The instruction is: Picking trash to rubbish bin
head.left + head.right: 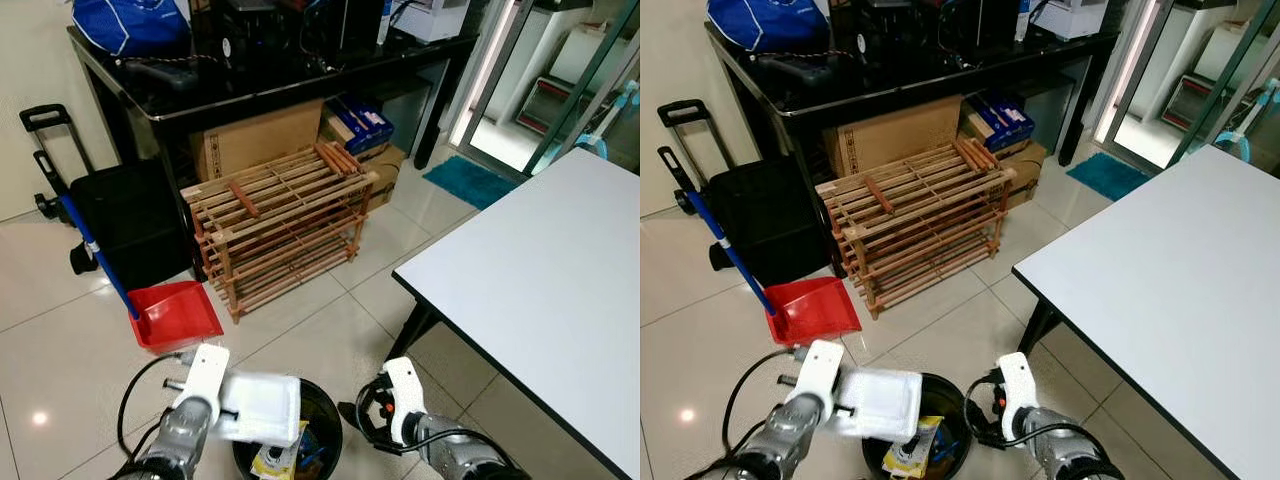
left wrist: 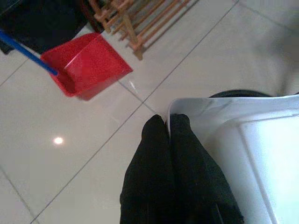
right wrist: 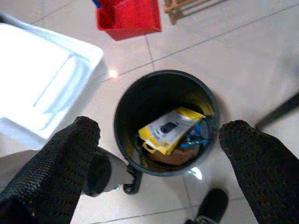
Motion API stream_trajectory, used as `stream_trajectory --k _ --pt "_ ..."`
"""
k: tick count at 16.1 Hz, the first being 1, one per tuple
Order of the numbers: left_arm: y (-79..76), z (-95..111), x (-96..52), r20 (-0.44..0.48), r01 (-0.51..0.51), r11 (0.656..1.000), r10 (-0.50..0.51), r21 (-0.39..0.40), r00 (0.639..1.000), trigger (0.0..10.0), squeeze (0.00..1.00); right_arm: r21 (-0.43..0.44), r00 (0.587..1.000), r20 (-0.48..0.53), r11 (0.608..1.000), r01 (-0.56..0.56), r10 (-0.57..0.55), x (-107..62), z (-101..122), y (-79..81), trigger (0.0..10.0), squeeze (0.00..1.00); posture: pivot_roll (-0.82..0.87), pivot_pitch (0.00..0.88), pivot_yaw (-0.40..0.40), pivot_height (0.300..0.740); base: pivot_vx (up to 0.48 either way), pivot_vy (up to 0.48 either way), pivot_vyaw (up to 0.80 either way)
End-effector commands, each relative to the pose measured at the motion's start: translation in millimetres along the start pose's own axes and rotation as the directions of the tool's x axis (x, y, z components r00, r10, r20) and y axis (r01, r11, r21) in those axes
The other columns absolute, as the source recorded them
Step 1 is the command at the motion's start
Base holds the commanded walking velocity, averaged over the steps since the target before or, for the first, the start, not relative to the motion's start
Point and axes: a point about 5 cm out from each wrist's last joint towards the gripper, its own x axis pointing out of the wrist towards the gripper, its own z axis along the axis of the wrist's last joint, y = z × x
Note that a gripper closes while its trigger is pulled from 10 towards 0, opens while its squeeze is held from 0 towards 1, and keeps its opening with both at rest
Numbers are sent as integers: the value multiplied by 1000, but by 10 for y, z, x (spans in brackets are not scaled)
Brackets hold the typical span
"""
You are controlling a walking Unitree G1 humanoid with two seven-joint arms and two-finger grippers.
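Left gripper (image 2: 169, 128) fingers pressed together, pinching the rim of a white foam container (image 1: 262, 407), held over the near-left edge of the black rubbish bin (image 3: 161, 88). Right gripper (image 3: 159, 158) jaws spread wide, hovering beside the bin. Yellow package (image 3: 170, 128) inside bin; red dustpan (image 1: 175, 315) just beyond it.

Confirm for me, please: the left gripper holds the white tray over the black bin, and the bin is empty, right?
Not quite. The bin is not empty: the right wrist view shows a yellow packet and other scraps inside. The rest holds: the left gripper is shut on the white tray, held over the bin's rim.
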Motion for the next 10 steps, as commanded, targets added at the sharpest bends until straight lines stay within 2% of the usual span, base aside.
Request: stream_trajectory --k 1,4,5,7,9,10 --pt "-36 87 24 15 26 1000 -26 -5 1000 10000 0 0 1000 9 1000 -7 7 -10 39 -20 10000 0 -30 54 -70 740 0 0 0" --pt "-99 185 47 33 62 998 -62 3 998 10000 0 6 1000 21 1000 -8 8 -16 67 -33 10000 0 -40 56 -67 740 0 0 0" --pt "-194 231 55 36 103 994 -104 28 994 10000 0 4 999 33 1000 -16 16 -22 96 -41 10000 0 -50 61 -68 740 0 0 0" --pt "-244 237 56 31 120 991 -122 58 992 10000 0 -7 999 41 1000 0 0 -37 114 -72 10000 0 -52 61 -69 740 0 0 0" --pt "-322 235 52 22 143 987 -145 77 989 10000 0 -14 998 58 999 40 -39 -73 141 -141 10000 0 -60 67 -68 740 0 0 0" --pt "-359 221 46 15 155 983 -157 100 987 10000 0 -25 993 70 995 101 -99 -106 168 -215 10000 0 -64 69 -68 740 0 0 0"
